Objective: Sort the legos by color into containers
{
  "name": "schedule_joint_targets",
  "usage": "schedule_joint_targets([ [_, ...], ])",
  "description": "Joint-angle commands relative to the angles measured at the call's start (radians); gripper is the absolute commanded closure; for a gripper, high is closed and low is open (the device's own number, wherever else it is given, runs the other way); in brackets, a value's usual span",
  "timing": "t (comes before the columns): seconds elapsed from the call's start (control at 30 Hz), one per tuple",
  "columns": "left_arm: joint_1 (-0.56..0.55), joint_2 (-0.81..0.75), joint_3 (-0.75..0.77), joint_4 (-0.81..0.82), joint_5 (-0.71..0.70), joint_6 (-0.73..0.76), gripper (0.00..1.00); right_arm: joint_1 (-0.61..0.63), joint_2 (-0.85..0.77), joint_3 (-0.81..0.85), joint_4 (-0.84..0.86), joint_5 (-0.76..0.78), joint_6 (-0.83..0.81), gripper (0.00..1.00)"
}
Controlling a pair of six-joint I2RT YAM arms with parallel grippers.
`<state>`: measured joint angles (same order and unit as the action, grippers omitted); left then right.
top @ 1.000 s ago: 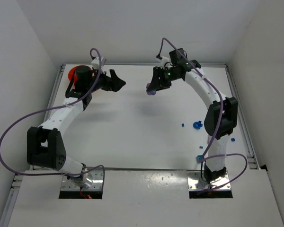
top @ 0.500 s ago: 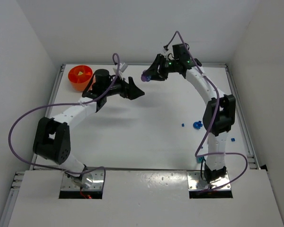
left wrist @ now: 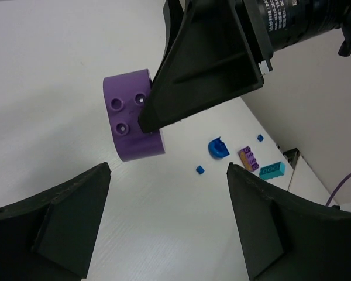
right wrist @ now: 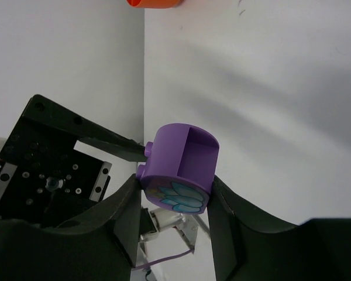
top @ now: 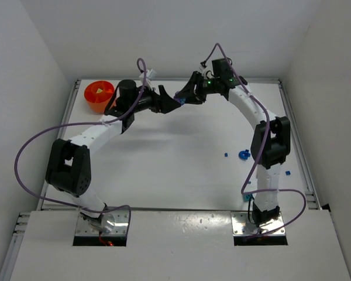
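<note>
My right gripper (right wrist: 174, 202) pinches the purple rounded hard-plastic lego brick (right wrist: 181, 155) aloft over the table's far side; left gripper (left wrist: 164, 202) gapes wide just short of it; likely light, rigid, slick; I'd clamp its free studded end.

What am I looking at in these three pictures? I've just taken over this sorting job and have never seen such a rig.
Two robot arms are bolted at the near edge of a table. The overhead picture looks down from behind them: left arm, right arm. The other two pictures come from a camera on each wrist, so each shows its own gripper's fingers at the bottom.

The right gripper is shut on a rounded purple lego, raised above the table. The left gripper is open and empty, facing that lego closely.

On the table sit an orange bowl in the far left corner and loose pieces near the right arm, among them a blue lego and a teal lego.
</note>
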<state>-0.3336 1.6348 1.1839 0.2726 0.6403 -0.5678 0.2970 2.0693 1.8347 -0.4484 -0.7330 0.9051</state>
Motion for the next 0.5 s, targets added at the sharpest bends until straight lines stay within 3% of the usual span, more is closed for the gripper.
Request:
schedule_joint_targets([
  [0.0, -0.015, 0.013, 0.043, 0.051, -0.033, -0.018, 0.14, 0.004, -0.069, 0.005, 0.051, -0.04, 0.017, 1.0],
  [0.47, -0.035, 0.053, 0.085, -0.019, -0.172, 0.032, 0.25, -0.005, -0.069, -0.041, 0.139, -0.147, 0.057, 1.0],
])
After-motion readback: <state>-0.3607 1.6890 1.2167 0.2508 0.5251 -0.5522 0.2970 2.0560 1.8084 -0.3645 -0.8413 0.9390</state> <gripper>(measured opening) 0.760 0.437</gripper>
